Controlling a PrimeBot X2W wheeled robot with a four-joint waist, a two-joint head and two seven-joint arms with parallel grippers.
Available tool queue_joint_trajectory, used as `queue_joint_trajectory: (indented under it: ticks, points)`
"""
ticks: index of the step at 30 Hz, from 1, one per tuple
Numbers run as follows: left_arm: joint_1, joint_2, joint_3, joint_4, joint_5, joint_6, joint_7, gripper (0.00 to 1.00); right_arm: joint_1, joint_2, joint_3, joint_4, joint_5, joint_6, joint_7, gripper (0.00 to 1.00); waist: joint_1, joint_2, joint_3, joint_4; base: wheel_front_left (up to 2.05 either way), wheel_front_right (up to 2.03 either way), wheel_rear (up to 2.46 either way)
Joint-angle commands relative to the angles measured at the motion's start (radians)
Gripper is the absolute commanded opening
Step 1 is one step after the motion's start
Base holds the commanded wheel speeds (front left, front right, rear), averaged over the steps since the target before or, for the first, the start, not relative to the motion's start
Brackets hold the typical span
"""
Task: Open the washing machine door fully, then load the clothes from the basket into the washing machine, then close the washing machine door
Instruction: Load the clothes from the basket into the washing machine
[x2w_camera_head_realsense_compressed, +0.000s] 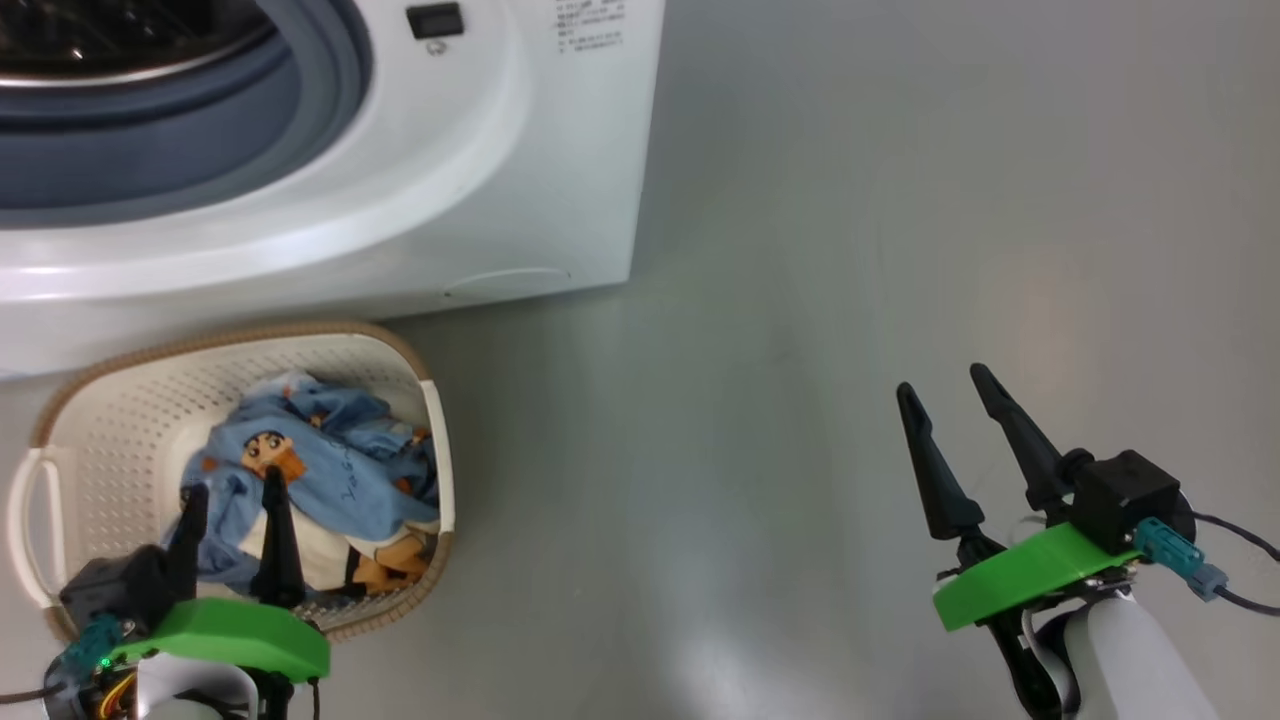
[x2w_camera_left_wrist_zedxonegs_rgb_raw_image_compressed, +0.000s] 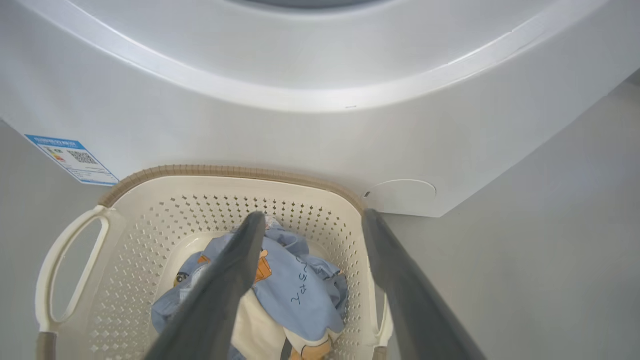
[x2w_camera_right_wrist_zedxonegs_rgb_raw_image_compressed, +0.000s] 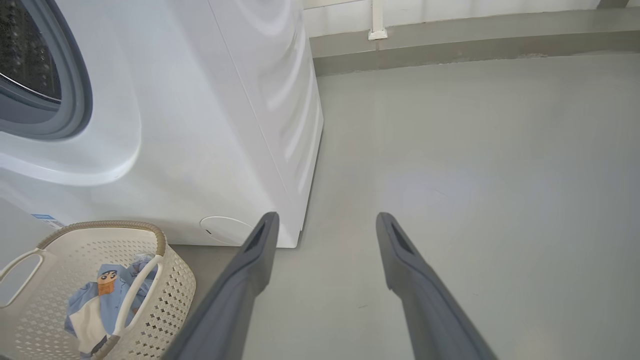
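Both grippers: fingers spread wide, nothing held.
left gripper (x2w_camera_head_realsense_compressed: 232, 482): over the near end of the basket (x2w_camera_head_realsense_compressed: 120, 430), tips above the clothes (x2w_camera_head_realsense_compressed: 340, 470); contact unclear.
clothes: heaped in basket, under and ahead of left gripper.
washing machine (x2w_camera_head_realsense_compressed: 500, 200): just beyond basket, grey gasket (x2w_camera_head_realsense_compressed: 200, 150) showing.
right gripper (x2w_camera_head_realsense_compressed: 942, 380): over bare floor (x2w_camera_head_realsense_compressed: 800, 300), well apart from basket.

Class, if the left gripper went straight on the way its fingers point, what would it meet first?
Probably the far wall of the basket, if the left gripper is low enough. Otherwise it clears the rim and meets the washing machine just behind. The clothes lie below that line.
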Motion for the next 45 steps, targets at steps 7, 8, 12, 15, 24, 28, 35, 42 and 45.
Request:
queue_joint_trajectory:
  ticks: [7, 8, 12, 15, 24, 28, 35, 42, 45]
  points:
    - [-0.082, 0.03, 0.066, 0.107, 0.031, -0.028, -0.006, 1.0, -0.042, 0.01, 0.044, -0.033, 0.011, 0.003, -0.008, 1.0, -0.0001, -0.0001, 0.145, -0.054, 0.0, 0.0, 0.0]
    - [-0.094, 0.035, 0.065, 0.123, 0.031, -0.031, -0.006, 1.0, -0.045, 0.012, 0.046, -0.032, 0.012, 0.003, -0.008, 1.0, -0.0001, -0.0001, 0.158, -0.058, 0.0, 0.0, 0.0]
    - [-0.144, 0.063, 0.059, 0.196, 0.028, -0.037, -0.006, 1.0, -0.064, 0.023, 0.059, -0.033, 0.02, 0.003, -0.008, 1.0, -0.0001, -0.0001, 0.211, -0.08, 0.0, 0.0, 0.0]
    - [-0.179, 0.086, 0.059, 0.246, 0.019, -0.039, -0.006, 1.0, -0.078, 0.031, 0.069, -0.039, 0.027, 0.003, -0.008, 1.0, -0.0001, -0.0001, 0.244, -0.095, 0.0, 0.0, 0.0]
    - [-0.285, 0.163, 0.059, 0.422, 0.012, -0.037, -0.006, 1.0, -0.106, 0.047, 0.081, -0.046, 0.041, 0.003, -0.008, 1.0, -0.0001, -0.0001, 0.323, -0.131, 0.0, 0.0, 0.0]
    - [-0.34, 0.201, 0.077, 0.503, 0.009, -0.014, -0.006, 1.0, -0.116, 0.052, 0.101, -0.047, 0.06, 0.003, -0.008, 1.0, -0.0001, -0.0001, 0.354, -0.153, 0.0, 0.0, 0.0]
    - [-0.397, 0.222, 0.088, 0.59, -0.006, 0.013, 0.022, 1.0, -0.125, 0.056, 0.113, -0.043, 0.075, 0.003, -0.008, 1.0, -0.0001, -0.0001, 0.377, -0.172, 0.0, 0.0, 0.0]
    - [-0.459, 0.249, 0.099, 0.651, -0.025, 0.038, 0.068, 1.0, -0.124, 0.057, 0.119, -0.038, 0.088, 0.003, -0.008, 1.0, -0.0001, -0.0001, 0.398, -0.191, 0.0, 0.0, 0.0]
    - [-0.484, 0.256, 0.1, 0.674, -0.032, 0.048, 0.094, 1.0, -0.124, 0.057, 0.121, -0.04, 0.097, 0.003, -0.008, 1.0, -0.0001, -0.0001, 0.407, -0.195, 0.0, 0.0, 0.0]
